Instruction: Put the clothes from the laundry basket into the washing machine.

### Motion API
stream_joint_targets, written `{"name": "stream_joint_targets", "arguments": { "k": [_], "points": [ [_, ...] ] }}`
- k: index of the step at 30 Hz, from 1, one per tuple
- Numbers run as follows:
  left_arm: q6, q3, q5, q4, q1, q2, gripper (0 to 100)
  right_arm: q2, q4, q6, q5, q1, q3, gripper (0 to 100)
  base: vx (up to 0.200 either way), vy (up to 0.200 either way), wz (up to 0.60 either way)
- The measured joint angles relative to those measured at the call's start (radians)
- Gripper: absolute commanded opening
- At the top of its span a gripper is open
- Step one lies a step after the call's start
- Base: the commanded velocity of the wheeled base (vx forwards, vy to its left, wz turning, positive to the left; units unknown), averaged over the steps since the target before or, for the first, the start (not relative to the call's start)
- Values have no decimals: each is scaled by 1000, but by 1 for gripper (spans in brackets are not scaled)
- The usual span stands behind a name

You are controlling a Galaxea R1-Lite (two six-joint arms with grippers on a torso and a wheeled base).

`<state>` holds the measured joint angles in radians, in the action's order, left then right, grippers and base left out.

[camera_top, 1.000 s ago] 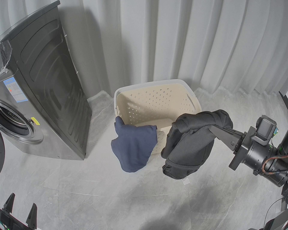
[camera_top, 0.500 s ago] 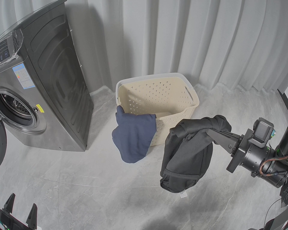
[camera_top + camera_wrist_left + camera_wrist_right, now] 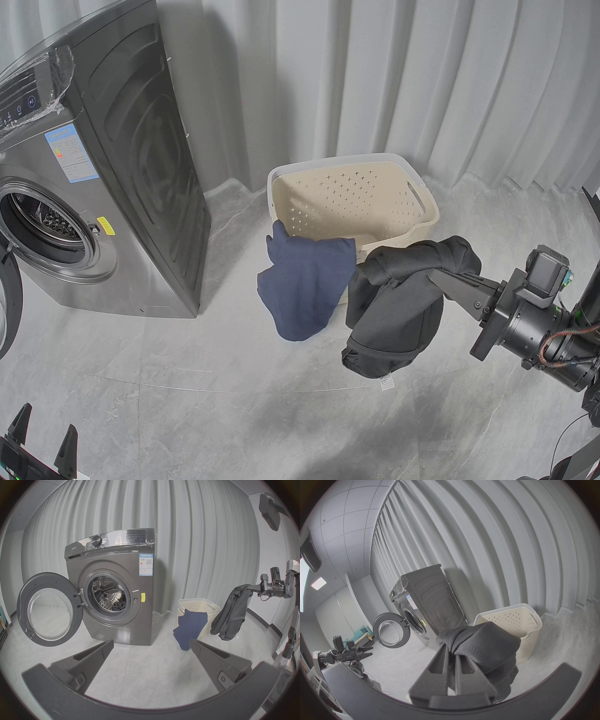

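Pale curtains [image 3: 406,81] behind, the right claw [image 3: 440,275] clamps tight on the black garment [image 3: 390,312], holding it high to hang clear of the floor [image 3: 219,387], basket [image 3: 340,161] just beyond, washing machine [image 3: 144,156] well away.

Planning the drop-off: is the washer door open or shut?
Open. The door stands swung wide beside the washer, and the drum inside shows.
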<state>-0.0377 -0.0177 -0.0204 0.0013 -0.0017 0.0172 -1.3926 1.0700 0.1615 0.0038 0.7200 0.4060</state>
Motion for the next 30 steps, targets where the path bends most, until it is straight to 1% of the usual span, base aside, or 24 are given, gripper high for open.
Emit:
{"name": "stream_joint_targets", "arguments": {
  "k": [12,30],
  "points": [
    [-3,0,0,0,1,0,100,-1,1,5,-2,-15,-9,0,0,200,0],
    [-3,0,0,0,1,1,100,-1,21,3,-1,-14,-10,0,0,200,0]
  ]
}}
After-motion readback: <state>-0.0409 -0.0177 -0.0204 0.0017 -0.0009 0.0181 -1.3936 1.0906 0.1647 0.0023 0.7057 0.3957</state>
